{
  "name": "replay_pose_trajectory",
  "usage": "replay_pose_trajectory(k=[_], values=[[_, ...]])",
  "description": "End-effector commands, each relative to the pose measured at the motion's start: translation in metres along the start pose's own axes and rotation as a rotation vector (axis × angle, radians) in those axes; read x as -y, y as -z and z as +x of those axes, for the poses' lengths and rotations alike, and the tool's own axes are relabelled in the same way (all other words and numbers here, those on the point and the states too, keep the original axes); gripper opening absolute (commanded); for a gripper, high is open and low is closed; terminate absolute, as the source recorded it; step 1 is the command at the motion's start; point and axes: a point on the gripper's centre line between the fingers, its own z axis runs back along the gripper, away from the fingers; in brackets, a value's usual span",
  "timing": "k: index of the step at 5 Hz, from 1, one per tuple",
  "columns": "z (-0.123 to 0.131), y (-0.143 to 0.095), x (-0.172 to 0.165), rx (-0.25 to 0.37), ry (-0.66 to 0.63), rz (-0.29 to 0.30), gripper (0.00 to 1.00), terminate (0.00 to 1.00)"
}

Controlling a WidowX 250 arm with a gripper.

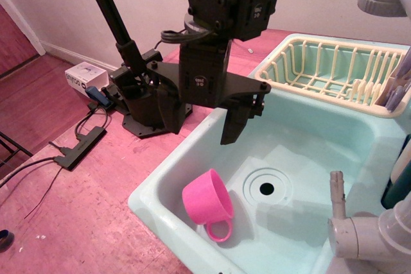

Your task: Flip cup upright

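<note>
A small bright pink cup (pixel 207 201) lies tipped on its side on the floor of the pale green sink (pixel 168 170), near the front left wall. Its loop handle (pixel 219 230) points toward the front. My black gripper (pixel 202 120) hangs above the sink's left rim, higher than the cup and behind it. Its two fingers (pixel 234 120) are spread apart with nothing between them. It does not touch the cup.
A round drain (pixel 266 188) sits right of the cup. A cream dish rack (pixel 334 72) stands at the back right. A grey faucet (pixel 359 232) is at the front right. A black stand base (pixel 144 117), power strip (pixel 80 147) and white box (pixel 87 76) are on the left.
</note>
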Motion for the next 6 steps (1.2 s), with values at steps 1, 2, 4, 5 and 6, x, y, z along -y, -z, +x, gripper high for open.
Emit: replay_pose_trajectory(k=[1, 2, 4, 5, 6], values=[[0.0, 0.0, 0.0, 0.0, 0.0, 0.0, 1.0, 0.0], [0.014, 0.01, -0.007, 0.014, -0.032, -0.002, 1.0, 0.0], [0.033, 0.025, -0.02, 0.011, 0.01, -0.044, 1.0, 0.0], [0.041, 0.025, -0.023, -0.006, 0.045, -0.073, 1.0, 0.0], [0.04, 0.028, -0.02, -0.018, 0.066, -0.098, 1.0, 0.0]])
